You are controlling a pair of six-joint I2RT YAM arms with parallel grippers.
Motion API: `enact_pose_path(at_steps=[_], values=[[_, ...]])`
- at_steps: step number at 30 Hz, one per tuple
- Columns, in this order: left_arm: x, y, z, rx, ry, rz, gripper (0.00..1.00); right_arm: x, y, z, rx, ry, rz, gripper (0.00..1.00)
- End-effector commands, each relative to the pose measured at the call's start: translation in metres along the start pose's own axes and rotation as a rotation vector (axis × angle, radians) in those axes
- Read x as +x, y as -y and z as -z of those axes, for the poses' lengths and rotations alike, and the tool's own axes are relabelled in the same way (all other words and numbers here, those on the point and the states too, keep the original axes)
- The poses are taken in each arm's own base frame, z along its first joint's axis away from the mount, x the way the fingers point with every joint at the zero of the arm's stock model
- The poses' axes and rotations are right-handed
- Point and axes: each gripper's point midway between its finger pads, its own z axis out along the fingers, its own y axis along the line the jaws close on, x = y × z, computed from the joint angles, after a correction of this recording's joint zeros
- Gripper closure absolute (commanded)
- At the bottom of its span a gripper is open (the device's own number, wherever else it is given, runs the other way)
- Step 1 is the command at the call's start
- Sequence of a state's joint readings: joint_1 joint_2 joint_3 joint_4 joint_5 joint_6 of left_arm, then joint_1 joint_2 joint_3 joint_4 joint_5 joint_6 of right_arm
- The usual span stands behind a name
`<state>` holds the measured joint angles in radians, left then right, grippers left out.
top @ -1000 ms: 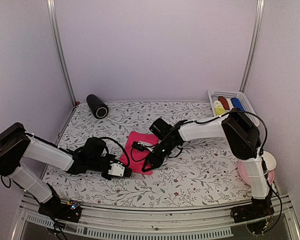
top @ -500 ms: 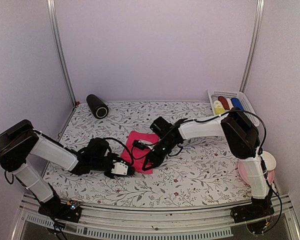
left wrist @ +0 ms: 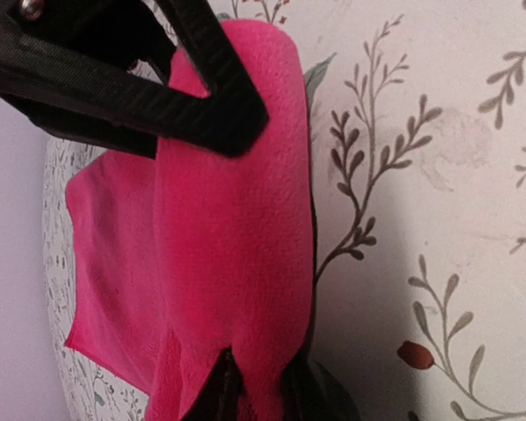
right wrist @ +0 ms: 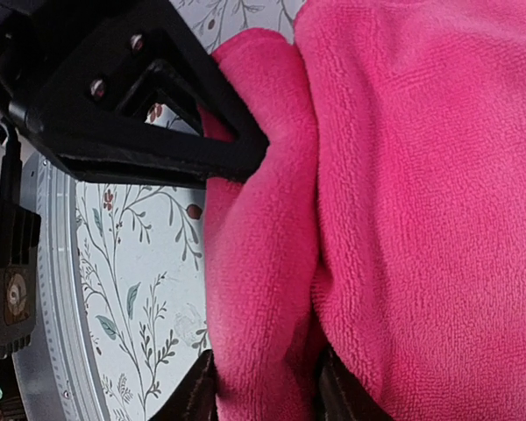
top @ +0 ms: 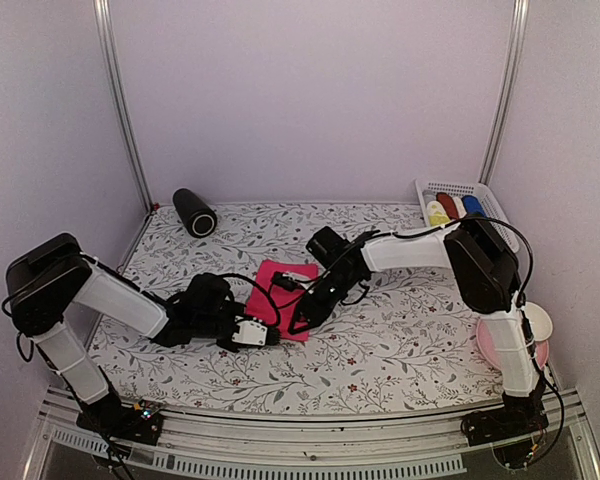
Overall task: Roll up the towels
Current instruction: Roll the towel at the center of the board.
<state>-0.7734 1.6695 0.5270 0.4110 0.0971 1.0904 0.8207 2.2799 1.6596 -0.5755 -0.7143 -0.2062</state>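
Left wrist view: towel (left wrist: 114, 263) fold was pinched by left gripper (left wrist: 237, 254) and straddled by right gripper (right wrist: 259, 272), clamping there not discernible. Even, tight turning was judged necessary.

A hot pink towel (top: 283, 290) lies near the middle of the worktop (top: 400, 350), mostly flat, with its near edge turned over into a thick soft roll. A yellow roll (top: 438, 214), a red roll (top: 448, 205) and a blue roll (top: 472, 207) lie side by side in the white basket (top: 450, 185) at the far right corner.
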Motion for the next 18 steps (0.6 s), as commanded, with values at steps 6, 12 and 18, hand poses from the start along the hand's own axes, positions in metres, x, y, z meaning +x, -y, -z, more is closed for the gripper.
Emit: enact_pose_path(at_steps=[6, 12, 18], values=[[0.026, 0.051, -0.004, 0.218, -0.135, 0.058, 0.9, -0.016, 0.015, 0.047, 0.148, 0.06, 0.041, 0.51], [0.012, 0.048, -0.001, 0.302, -0.111, 0.135, 0.9, -0.013, 0.015, 0.082, 0.326, 0.13, 0.124, 0.39], [0.0, 0.039, 0.002, 0.402, -0.081, 0.223, 0.89, -0.003, -0.014, 0.117, 0.453, 0.344, 0.332, 0.27]])
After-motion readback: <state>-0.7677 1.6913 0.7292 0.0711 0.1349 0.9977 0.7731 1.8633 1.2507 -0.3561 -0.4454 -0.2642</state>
